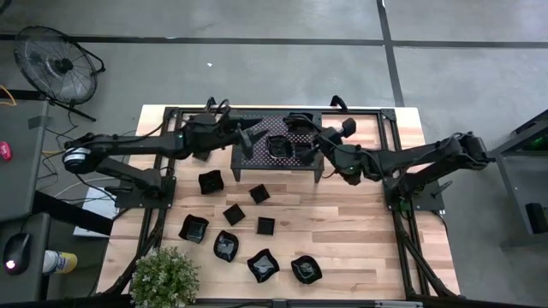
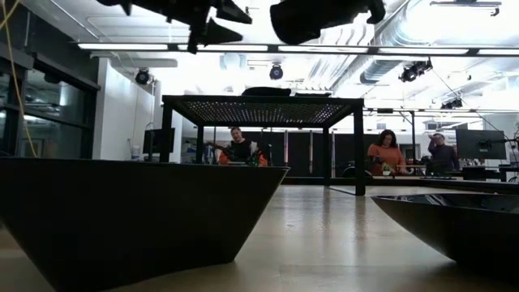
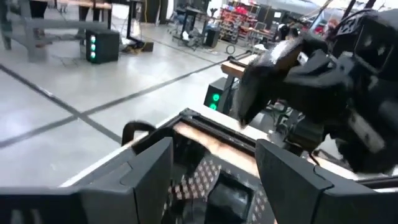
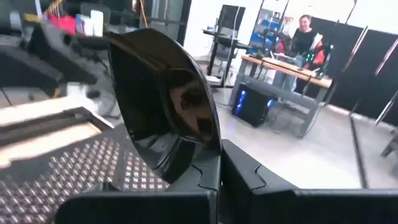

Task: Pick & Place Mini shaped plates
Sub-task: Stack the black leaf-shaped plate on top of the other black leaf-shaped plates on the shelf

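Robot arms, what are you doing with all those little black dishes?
Both arms are up over the black perforated rack at the far side of the wooden table. The right gripper is clamped on one glossy black mini plate, holding it above the rack. The left gripper is open and empty beside it. Two plates already sit on the rack. Eight more dishes wait on the table in front, and a small potted plant stands at the near corner.

Glossy black plates (image 1: pixel 224 245); black perforated rack (image 1: pixel 257 137).
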Available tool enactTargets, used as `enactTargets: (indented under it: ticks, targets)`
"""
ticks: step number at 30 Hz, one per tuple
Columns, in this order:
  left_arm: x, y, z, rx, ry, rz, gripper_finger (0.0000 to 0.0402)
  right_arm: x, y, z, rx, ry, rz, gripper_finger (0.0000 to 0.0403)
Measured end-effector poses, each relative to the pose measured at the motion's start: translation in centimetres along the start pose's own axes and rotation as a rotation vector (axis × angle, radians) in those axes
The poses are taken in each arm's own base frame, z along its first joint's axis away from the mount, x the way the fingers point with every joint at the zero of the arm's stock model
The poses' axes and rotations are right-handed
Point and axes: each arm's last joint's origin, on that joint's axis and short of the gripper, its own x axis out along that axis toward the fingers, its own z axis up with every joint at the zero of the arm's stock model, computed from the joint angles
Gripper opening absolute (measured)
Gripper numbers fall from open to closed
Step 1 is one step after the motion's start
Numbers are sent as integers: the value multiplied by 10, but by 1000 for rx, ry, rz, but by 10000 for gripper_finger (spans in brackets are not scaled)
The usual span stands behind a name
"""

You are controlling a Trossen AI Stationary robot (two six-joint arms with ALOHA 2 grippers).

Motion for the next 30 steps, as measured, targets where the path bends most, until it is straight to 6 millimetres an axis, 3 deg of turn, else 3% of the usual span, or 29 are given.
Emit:
enactTargets:
  ticks: [10, 24, 30]
  targets:
    - [21, -7, 4, 14, -12, -52, 225, 13, 10, -5, -36, -21, -53, 0]
    - [23, -6, 7, 13, -60, 18, 225, 26, 4, -1, -30, -51, 20, 0]
    - [23, -5, 7, 13, -64, 37, 225, 30, 11, -5, -27, -62, 52, 0]
